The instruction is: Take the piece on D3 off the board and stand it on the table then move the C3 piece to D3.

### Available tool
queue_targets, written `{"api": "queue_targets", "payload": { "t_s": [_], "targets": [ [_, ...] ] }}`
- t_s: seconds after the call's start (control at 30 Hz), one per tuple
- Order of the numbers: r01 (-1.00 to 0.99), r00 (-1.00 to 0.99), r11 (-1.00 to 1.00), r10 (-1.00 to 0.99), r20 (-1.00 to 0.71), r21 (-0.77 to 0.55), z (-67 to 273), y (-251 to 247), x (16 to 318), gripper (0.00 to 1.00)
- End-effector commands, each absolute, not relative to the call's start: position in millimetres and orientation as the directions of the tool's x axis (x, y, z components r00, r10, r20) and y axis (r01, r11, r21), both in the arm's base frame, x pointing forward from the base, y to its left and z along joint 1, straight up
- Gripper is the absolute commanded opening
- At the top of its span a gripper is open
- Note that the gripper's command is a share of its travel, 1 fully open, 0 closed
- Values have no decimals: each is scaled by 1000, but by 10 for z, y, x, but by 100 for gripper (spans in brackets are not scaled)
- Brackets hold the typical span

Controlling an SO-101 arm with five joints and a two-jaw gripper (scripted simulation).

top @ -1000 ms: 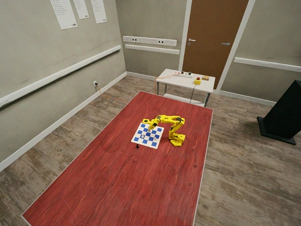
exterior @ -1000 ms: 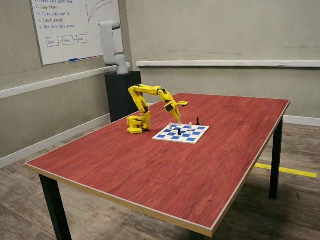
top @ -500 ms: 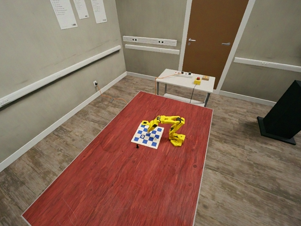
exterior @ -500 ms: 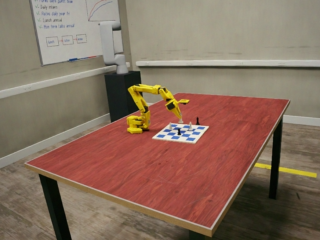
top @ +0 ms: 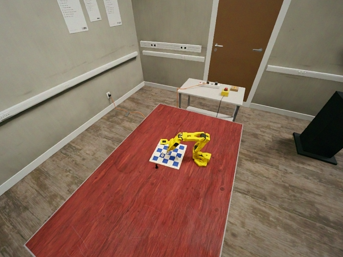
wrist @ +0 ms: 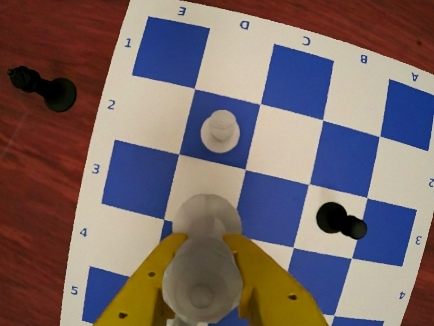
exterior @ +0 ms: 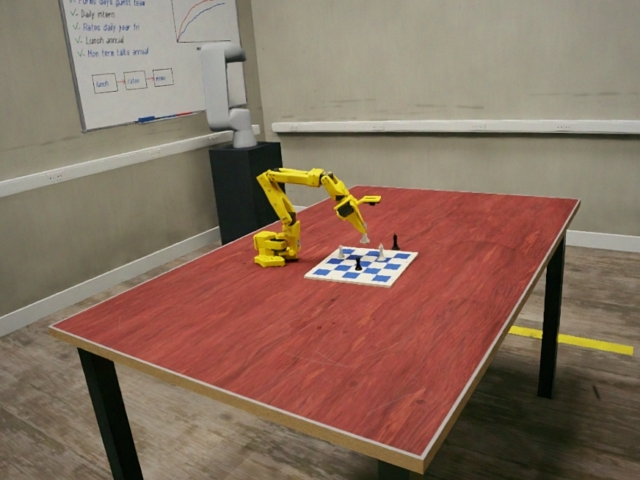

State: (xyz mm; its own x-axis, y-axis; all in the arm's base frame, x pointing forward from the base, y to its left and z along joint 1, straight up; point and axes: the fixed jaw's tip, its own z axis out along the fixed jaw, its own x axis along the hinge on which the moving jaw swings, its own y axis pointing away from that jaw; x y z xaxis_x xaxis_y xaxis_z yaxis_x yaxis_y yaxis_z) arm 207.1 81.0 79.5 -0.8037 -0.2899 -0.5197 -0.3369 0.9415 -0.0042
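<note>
Now the jaws pinch a white piece [wrist: 201,279] above the board [wrist: 280,89], near the frame's lower centre. I judge it should go straight down, upright, centred over D3, clear of the white piece on D2 [wrist: 220,130].

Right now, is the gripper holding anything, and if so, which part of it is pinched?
Yes. The gripper is shut on a white chess piece, clamped by its upper part, base hanging free above the board.
</note>
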Motion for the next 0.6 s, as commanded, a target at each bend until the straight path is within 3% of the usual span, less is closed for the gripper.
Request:
{"api": "queue_targets", "payload": {
  "t_s": [0.0,0.57],
  "targets": [
    [-355,-797,935,-306,-521,-7,831,854,2101,0],
    [-360,-795,933,-311,-521,-6,855,876,2122,0]
  ]
}}
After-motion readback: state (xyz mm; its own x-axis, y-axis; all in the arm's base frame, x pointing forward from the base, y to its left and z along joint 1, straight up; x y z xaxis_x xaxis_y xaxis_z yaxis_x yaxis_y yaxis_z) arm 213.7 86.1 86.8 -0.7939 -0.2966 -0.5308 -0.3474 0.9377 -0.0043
